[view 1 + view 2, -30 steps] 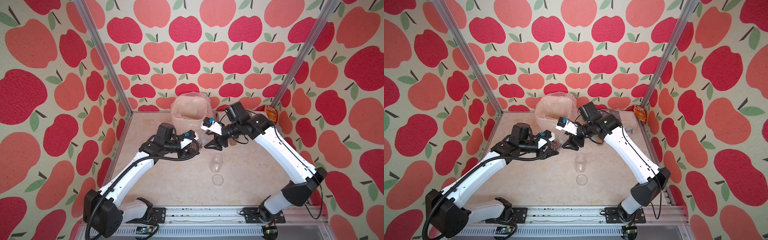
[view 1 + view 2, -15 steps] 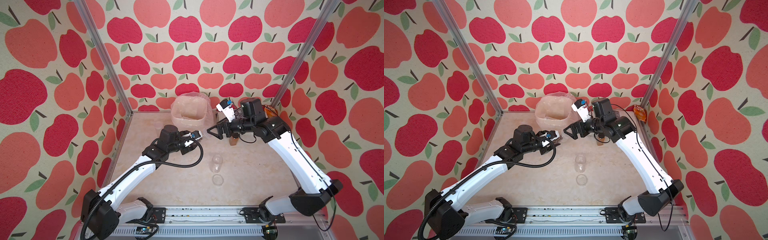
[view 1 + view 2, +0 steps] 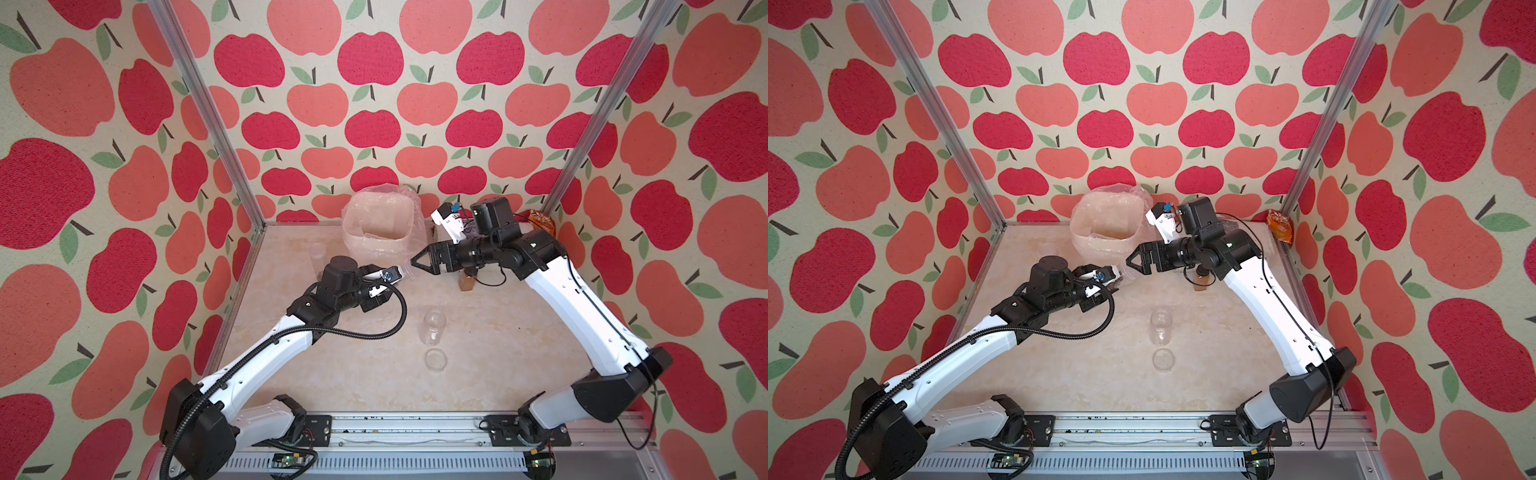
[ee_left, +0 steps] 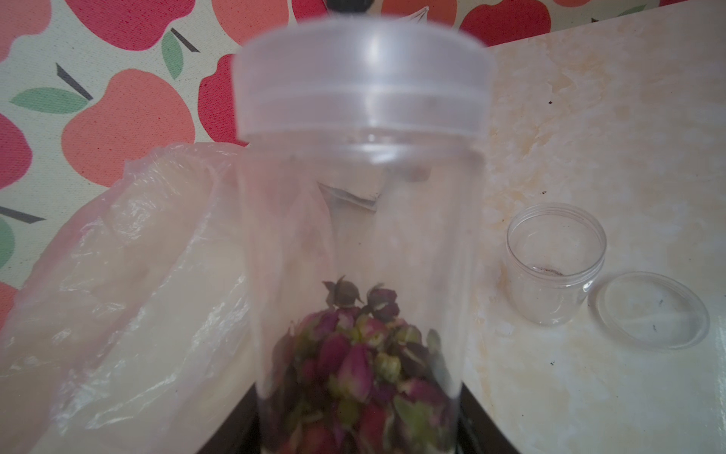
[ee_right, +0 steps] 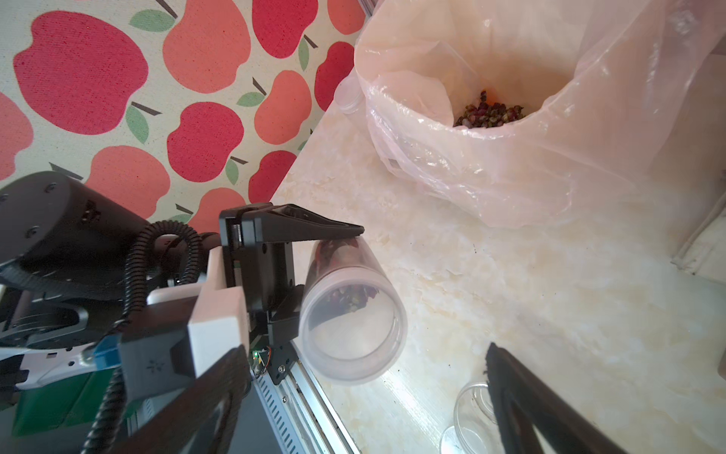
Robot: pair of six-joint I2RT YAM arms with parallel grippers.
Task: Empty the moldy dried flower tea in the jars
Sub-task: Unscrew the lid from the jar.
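Left gripper (image 5: 329, 265) is clamped low on the lidded jar (image 4: 361, 236), held sideways near the lined bin (image 5: 491, 184); right gripper (image 3: 417, 262) gapes wide, empty, facing the lid (image 4: 361, 78). Jar looks light, rigid, slick. The rosebud tea (image 4: 361, 365) is loose, so pinch the lid rim squarely.

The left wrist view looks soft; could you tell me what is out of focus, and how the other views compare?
Left wrist view: the lid of the held jar is blurred, near the lens; the open jar is sharper. Right wrist view: the held jar is crisp, the bin bag glints. Top views: sharp, evenly lit.
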